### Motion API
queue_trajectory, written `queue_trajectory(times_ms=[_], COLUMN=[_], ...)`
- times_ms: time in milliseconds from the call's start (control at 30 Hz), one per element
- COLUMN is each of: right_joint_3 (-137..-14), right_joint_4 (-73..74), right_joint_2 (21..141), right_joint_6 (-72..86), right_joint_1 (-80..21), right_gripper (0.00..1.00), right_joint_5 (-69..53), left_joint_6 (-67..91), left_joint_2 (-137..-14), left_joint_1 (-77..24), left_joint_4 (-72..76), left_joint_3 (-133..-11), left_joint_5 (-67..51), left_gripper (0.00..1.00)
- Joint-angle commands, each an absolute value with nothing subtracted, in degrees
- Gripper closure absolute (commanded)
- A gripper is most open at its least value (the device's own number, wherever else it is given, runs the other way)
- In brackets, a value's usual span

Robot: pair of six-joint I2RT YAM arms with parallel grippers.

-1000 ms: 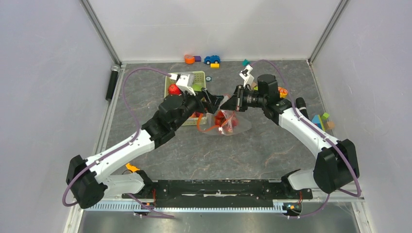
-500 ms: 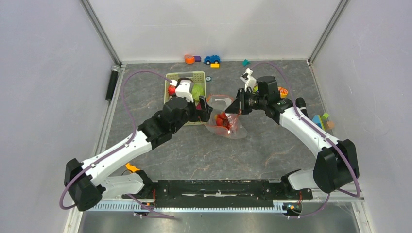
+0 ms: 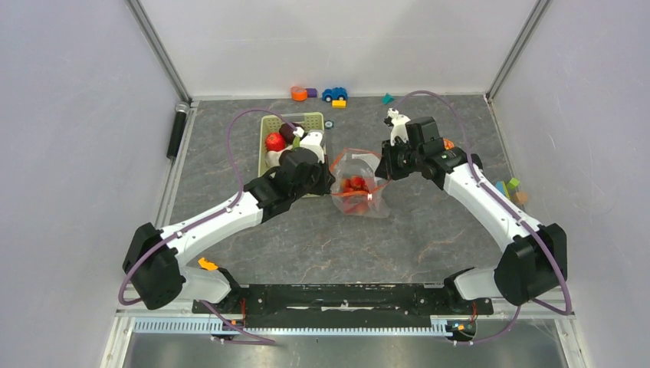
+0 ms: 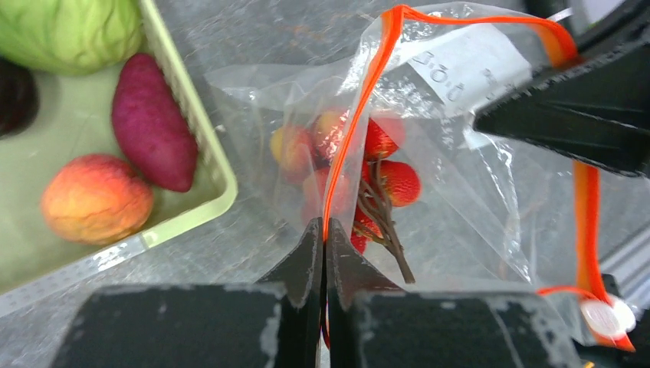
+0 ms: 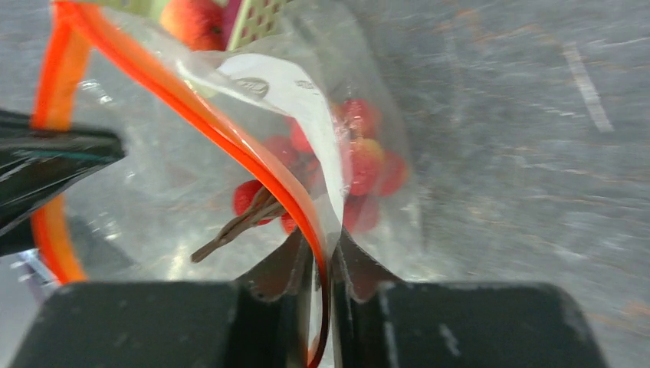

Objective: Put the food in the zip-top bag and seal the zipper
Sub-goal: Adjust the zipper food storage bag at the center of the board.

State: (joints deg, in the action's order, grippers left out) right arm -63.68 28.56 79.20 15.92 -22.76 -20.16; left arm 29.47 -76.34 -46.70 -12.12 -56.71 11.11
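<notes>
The clear zip-top bag [image 3: 360, 175] stands between my two grippers, mouth spread open, with several red strawberries [image 3: 354, 185] inside. My left gripper [image 4: 323, 230] is shut on the orange-red zipper [image 4: 352, 138] at the left edge of the mouth. My right gripper [image 5: 322, 241] holds its jaws slightly apart around the zipper [image 5: 230, 138] at the right edge, with a narrow gap showing. The white slider [image 4: 605, 318] sits at the strip's end. A green cabbage [image 4: 73, 31], a purple piece [image 4: 149, 126] and a peach-like fruit [image 4: 96, 198] lie in the basket.
The pale green basket [image 4: 222, 184] stands just left of the bag, under my left wrist. A toy car [image 3: 334, 94] and blocks line the back edge. More coloured blocks [image 3: 507, 189] lie at the right. A black cylinder [image 3: 178, 126] rests along the left rail.
My left gripper was open; it swung round and shut on the left edge of the bag's mouth. The right gripper's jaws have parted slightly. The bag's mouth now stands wider.
</notes>
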Motion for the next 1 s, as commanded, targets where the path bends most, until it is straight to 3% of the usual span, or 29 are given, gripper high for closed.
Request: queue_trajectory(times_ms=[0,400,600,700,900,967], right_joint_3=[-69.2,-68.0,-67.8,-67.8,-66.7,-66.9], right_joint_4=[33.8,38.3,39.5,40.1,39.9,39.6], right_joint_2=[75.1,68.9,66.2,65.2,65.1,65.6], right_joint_6=[6.3,2.5,3.7,4.4,6.2,6.4], right_joint_1=[-22.6,-22.5,-22.6,-22.6,-22.5,-22.5], right_gripper=[0.79,0.7,0.7,0.76,1.0,1.0], right_joint_5=[-4.9,4.9,8.5,10.2,9.9,9.9], left_joint_6=[28.6,23.1,21.6,20.8,20.2,19.7], left_joint_2=[-75.1,-82.0,-87.1,-89.0,-90.9,-91.5], left_joint_1=[-46.8,-46.8,-46.8,-46.8,-46.8,-46.8], left_joint_4=[-5.9,-3.4,-5.0,-6.5,-7.2,-7.9], left_joint_3=[-60.0,-71.8,-77.7,-80.0,-81.9,-82.9], left_joint_5=[5.1,-2.7,-4.4,-4.0,-4.6,-3.8], left_gripper=[0.98,0.98,0.98,0.98,0.98,0.94])
